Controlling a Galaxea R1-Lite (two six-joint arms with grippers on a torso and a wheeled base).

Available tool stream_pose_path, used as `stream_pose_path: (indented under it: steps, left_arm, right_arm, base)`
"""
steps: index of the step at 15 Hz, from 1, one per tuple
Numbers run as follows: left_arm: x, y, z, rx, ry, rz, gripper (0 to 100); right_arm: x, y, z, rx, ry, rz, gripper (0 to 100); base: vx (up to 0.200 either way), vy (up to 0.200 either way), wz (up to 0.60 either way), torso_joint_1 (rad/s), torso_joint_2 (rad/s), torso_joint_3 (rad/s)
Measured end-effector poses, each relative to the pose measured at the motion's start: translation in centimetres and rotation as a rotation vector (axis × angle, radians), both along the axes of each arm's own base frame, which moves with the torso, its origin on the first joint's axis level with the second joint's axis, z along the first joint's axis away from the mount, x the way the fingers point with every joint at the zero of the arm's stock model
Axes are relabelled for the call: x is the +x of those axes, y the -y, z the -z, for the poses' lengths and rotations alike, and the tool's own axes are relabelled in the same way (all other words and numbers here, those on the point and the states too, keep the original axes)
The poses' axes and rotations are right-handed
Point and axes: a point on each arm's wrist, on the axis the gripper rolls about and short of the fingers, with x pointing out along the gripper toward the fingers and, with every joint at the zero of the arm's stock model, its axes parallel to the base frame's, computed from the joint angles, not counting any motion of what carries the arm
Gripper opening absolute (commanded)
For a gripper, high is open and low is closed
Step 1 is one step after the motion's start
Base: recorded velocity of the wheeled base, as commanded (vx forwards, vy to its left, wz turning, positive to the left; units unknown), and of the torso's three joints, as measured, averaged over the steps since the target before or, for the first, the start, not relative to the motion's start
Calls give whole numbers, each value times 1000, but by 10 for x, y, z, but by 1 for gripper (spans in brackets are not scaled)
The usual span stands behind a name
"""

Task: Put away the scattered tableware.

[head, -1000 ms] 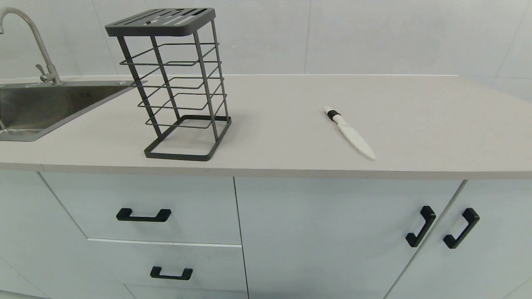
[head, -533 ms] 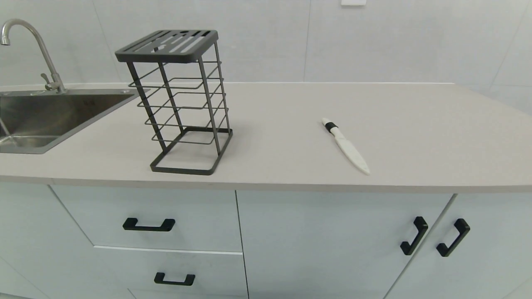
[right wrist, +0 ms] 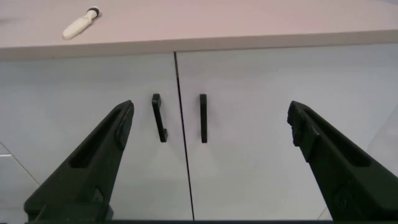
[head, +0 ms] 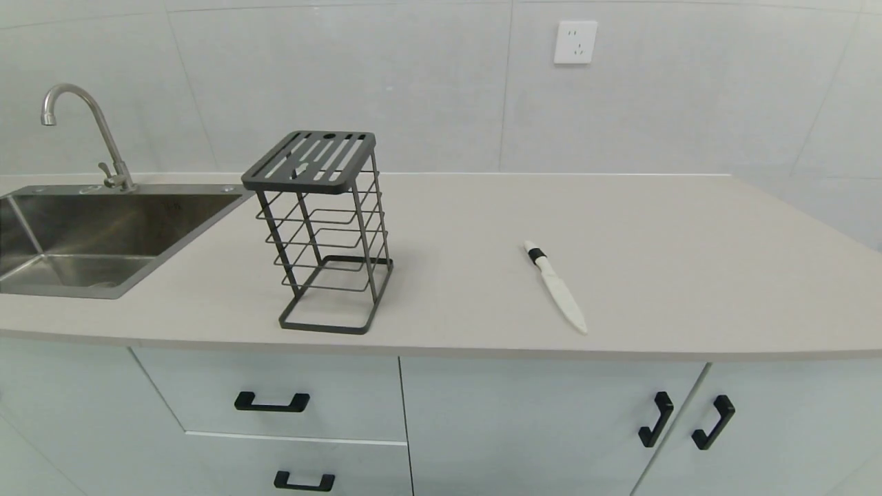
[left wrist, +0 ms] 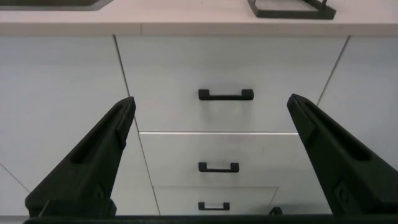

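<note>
Camera view shifted; knife [head: 555,287] and rack [head: 324,231] unmoved on table [head: 654,241]. Left end effector [left wrist: 210,102] and right end effector [right wrist: 210,106] wide open, empty, low before cabinets. Judgement: right arm nearer; grasp knife from above, across its width.

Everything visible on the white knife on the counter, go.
The knife is slim and white apart from a black band near its far end; it looks like plastic or ceramic. It lies flat on the grey countertop, tapered tip toward the front edge, banded end toward the wall. It sits right of the black wire rack, well apart; only the countertop touches it.
</note>
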Motion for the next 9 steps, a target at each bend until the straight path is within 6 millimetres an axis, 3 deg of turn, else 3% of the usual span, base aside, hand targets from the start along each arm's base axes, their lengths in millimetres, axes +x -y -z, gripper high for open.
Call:
stream_pose_path:
  steps: [3, 9]
  left_arm:
    - [0, 0, 0, 7, 2, 0, 100]
    - [0, 0, 0, 5, 0, 0, 100]
  right_arm:
    - [0, 0, 0, 0, -5, -1, 100]
    - [0, 0, 0, 0, -2, 0, 100]
  base:
    - [0, 0, 0, 167, -185, -92]
    - [0, 0, 0, 33, -63, -30]
